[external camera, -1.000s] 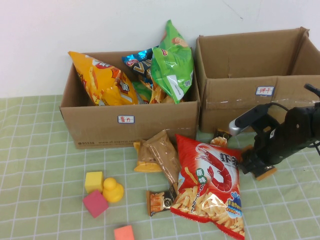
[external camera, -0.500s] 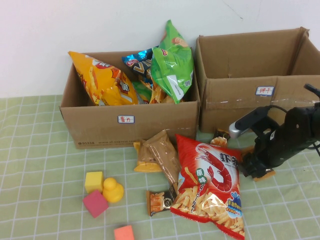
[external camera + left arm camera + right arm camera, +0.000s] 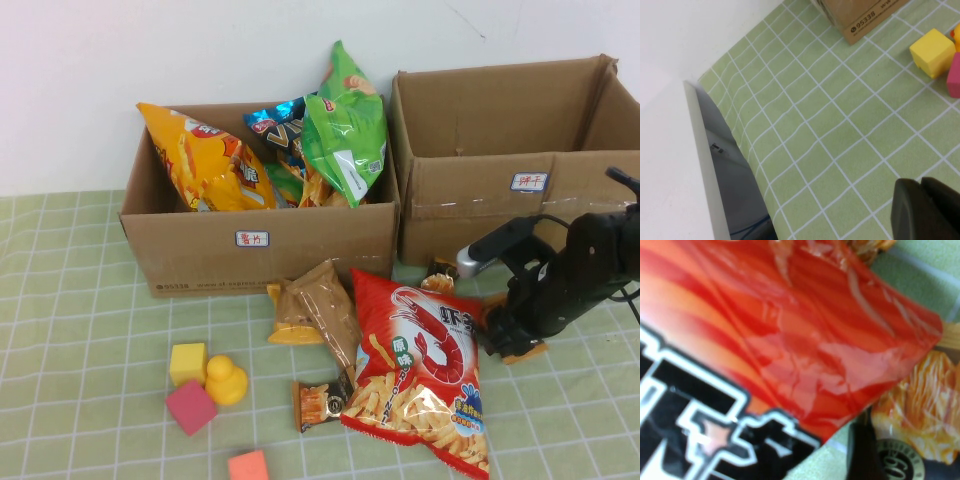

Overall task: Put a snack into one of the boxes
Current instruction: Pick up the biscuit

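Observation:
My right gripper (image 3: 512,338) is low over the cloth at the right edge of a big red shrimp-chip bag (image 3: 420,370). It is shut on a small orange snack packet (image 3: 527,349), which in the right wrist view (image 3: 920,415) lies against one dark finger (image 3: 862,450) beside the red bag (image 3: 765,340). Two cardboard boxes stand behind: the left box (image 3: 200,262) holds several chip bags, and the right box (image 3: 470,195) shows a bare inside. My left gripper (image 3: 927,210) is shut and empty over bare cloth, out of the high view.
A brown packet (image 3: 322,308) and a small dark packet (image 3: 320,402) lie left of the red bag. A yellow cube (image 3: 187,362), yellow duck (image 3: 227,381), pink cube (image 3: 190,407) and orange block (image 3: 248,466) sit front left. A small packet (image 3: 444,268) lies against the right box.
My right gripper has shifted slightly down with the orange packet. Nothing else has moved.

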Robot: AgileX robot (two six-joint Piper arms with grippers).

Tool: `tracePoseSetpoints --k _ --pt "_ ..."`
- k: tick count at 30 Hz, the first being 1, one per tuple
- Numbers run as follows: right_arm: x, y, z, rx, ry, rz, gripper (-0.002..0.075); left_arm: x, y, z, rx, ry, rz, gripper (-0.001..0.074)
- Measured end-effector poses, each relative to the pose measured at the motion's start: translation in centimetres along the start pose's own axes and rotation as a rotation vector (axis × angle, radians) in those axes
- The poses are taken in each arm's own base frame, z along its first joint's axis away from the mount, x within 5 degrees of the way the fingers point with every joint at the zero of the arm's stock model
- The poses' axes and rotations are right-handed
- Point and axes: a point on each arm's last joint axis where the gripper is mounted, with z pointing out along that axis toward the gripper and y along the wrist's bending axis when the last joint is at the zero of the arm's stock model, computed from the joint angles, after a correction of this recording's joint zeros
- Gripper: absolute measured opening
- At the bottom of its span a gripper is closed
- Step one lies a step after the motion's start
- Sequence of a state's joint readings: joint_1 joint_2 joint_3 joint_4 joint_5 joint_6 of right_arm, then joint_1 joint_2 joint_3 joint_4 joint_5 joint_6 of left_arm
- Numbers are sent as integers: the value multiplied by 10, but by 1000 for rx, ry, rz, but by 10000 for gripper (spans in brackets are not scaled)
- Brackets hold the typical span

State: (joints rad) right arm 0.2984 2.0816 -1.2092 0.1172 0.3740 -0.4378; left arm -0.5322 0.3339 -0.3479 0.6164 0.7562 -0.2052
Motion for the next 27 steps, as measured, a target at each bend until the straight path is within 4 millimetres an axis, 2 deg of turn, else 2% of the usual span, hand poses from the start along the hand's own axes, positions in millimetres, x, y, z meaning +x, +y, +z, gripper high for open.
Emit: tracePoseSetpoints --k 8,15,27 --pt "-7 -1 -2 -29 53 -6 375 0 0 0 0 0 -2 -1" --pt "-12 -1 -11 -82 188 -16 374 0 0 0 0 0 -16 -1" --pt "-30 -6 -41 -119 330 22 374 0 0 0 0 0 -20 -1"
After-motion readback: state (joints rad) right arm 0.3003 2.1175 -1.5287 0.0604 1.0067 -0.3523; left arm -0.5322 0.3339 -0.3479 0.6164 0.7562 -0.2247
